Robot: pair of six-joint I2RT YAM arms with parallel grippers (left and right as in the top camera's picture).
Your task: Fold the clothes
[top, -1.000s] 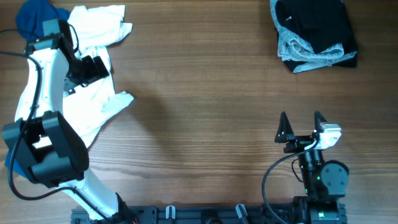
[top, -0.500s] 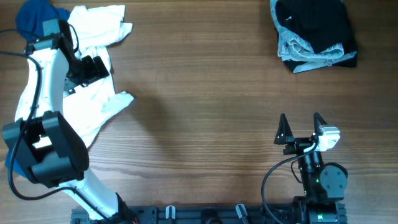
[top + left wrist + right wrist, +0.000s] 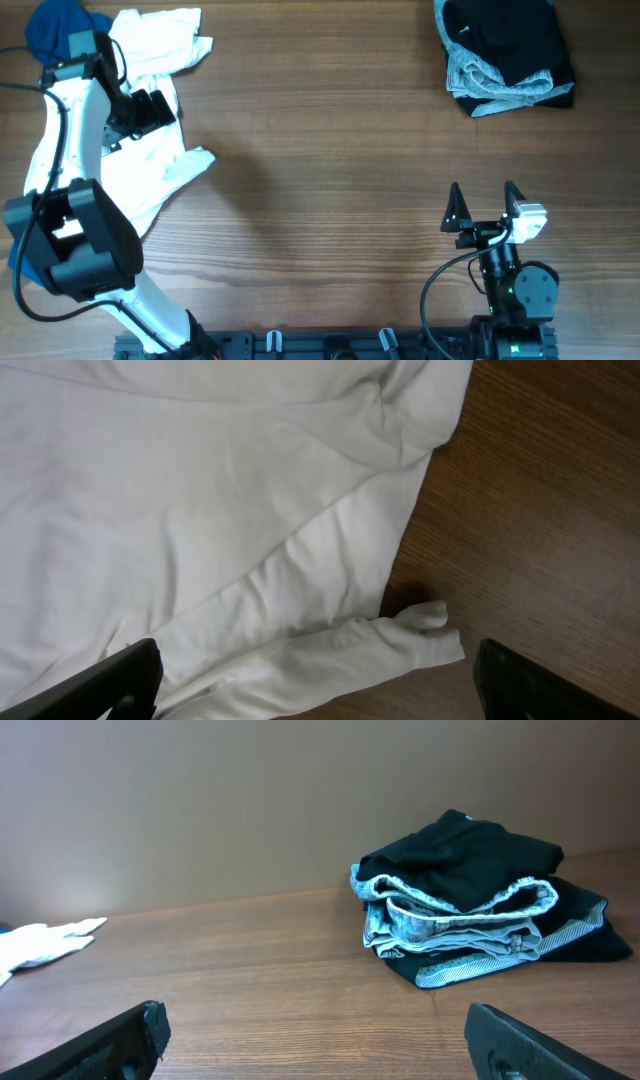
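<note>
A white T-shirt (image 3: 150, 140) lies crumpled at the table's left. It fills the left wrist view (image 3: 200, 510), with a sleeve end (image 3: 400, 645) on the wood. My left gripper (image 3: 150, 108) hovers over it, open and empty (image 3: 315, 695). A dark blue garment (image 3: 55, 25) lies bunched at the far left corner. A folded black garment (image 3: 510, 35) lies at the far right and shows in the right wrist view (image 3: 470, 850). My right gripper (image 3: 483, 200) is open and empty (image 3: 320, 1050), raised over bare wood near the front, facing that pile.
A light-blue faded piece (image 3: 490, 85) is folded in with the black pile, and its edge shows in the right wrist view (image 3: 450, 915). A tip of the white shirt (image 3: 40, 942) shows far left. Bare wood table (image 3: 330, 180) lies between the two piles.
My right gripper has barely moved. The left arm and the clothes have not moved.
</note>
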